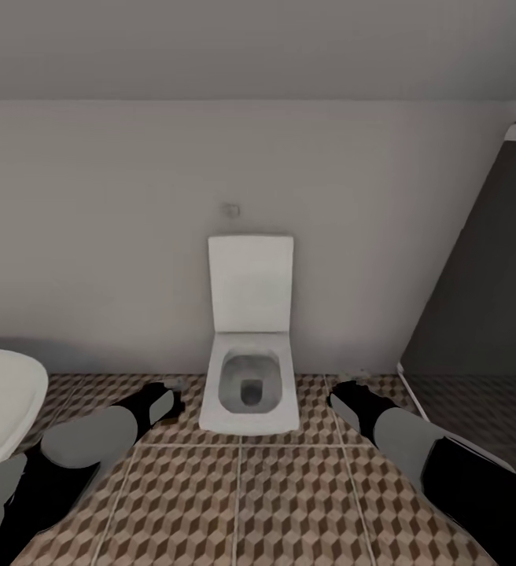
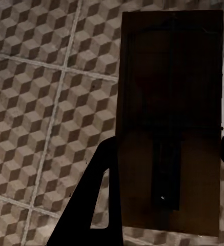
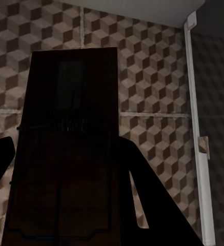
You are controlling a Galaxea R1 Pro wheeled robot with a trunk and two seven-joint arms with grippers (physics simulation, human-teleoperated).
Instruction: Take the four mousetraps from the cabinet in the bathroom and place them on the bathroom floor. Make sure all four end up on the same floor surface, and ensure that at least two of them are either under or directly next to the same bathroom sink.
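Observation:
Each wrist view has a dark brown mousetrap held flat between black fingers over the cube-patterned bathroom floor [image 1: 242,487]. My left gripper [image 2: 165,169] is shut on one mousetrap [image 2: 170,123]; my right gripper [image 3: 65,169] is shut on another mousetrap [image 3: 65,148]. In the head view the left gripper [image 1: 167,393] and right gripper [image 1: 344,391] reach forward on either side of a white toilet. The traps are too small to make out there. The cabinet is out of view.
A white toilet [image 1: 250,377] with its lid up stands against the grey wall straight ahead. A white rounded sink rim [image 1: 2,409] is at the near left. A dark panel [image 1: 478,299] with a white base strip [image 3: 199,128] closes the right side.

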